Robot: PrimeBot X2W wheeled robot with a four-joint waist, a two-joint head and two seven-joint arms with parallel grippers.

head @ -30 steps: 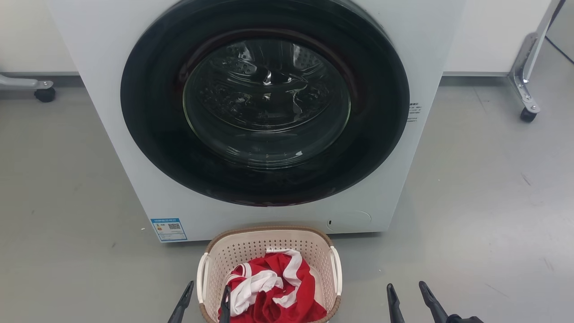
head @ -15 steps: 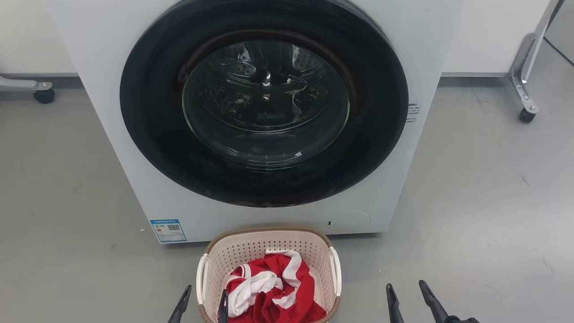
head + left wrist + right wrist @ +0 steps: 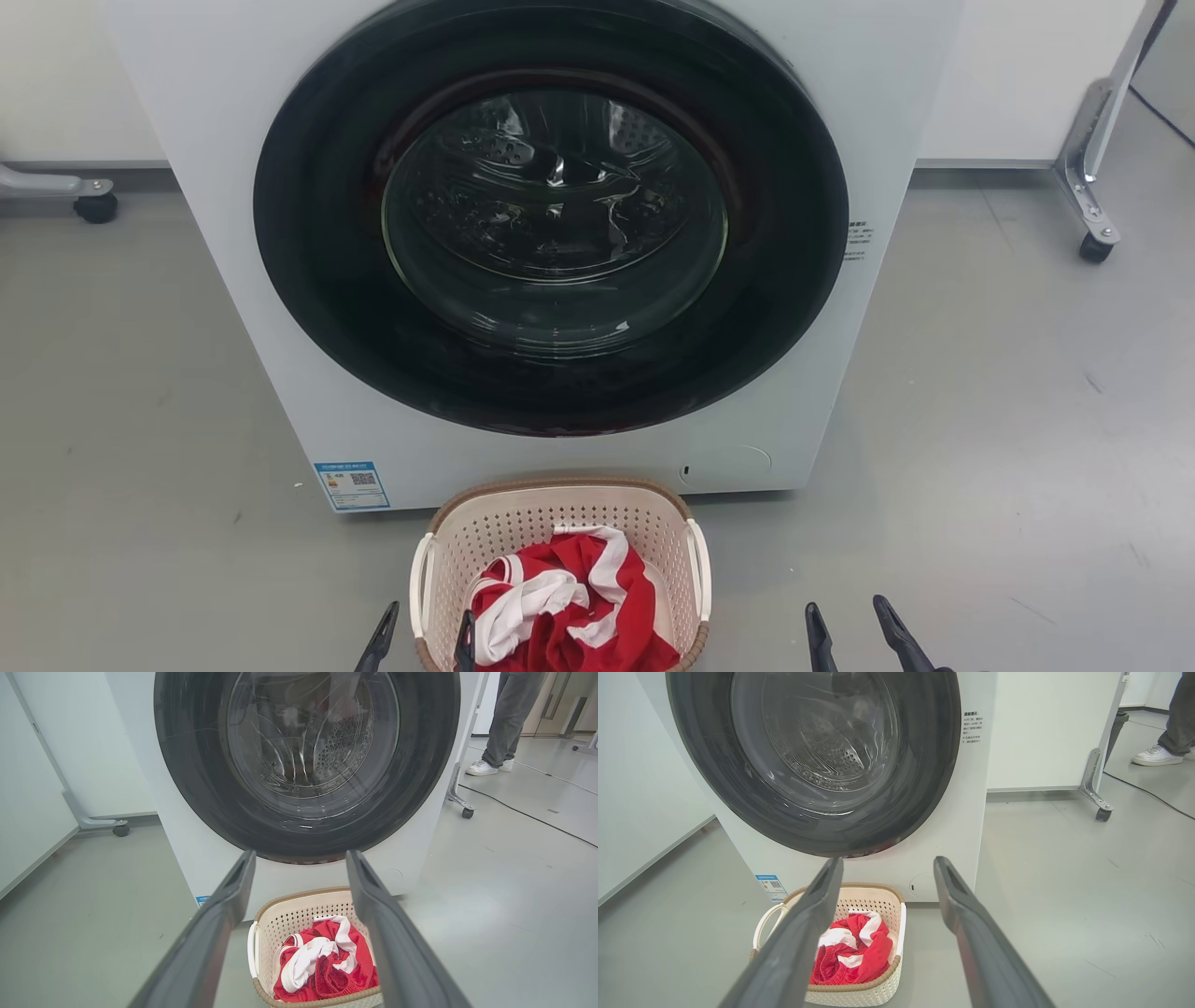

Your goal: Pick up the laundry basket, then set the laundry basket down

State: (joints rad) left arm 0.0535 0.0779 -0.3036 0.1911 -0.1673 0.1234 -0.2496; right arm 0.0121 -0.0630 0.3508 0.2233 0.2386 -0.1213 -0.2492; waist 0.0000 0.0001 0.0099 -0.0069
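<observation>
Head view: the laundry basket sits on the grey floor just before the white washer, holding a red-and-white garment. The left gripper, fingers spread, brackets the basket's left handle, one finger outside it and the other over the basket's interior; whether either touches cannot be told. The right gripper, also spread and holding nothing, stands well off to the right of the basket's right handle, over bare floor. Left wrist view: the basket lies ahead of and below the left gripper, framed between its parted fingers, the washer door close behind it; a person's legs stand far off to the right. Right wrist view: the basket lies down and to the left of the right gripper, partly behind its left finger. Its long axis appears to run left to right, parallel to the washer's front, handles on the short sides. The left arm is judged nearer; the right would have to move left. Open floor flanks both sides, while the washer's front hems in any forward move.
</observation>
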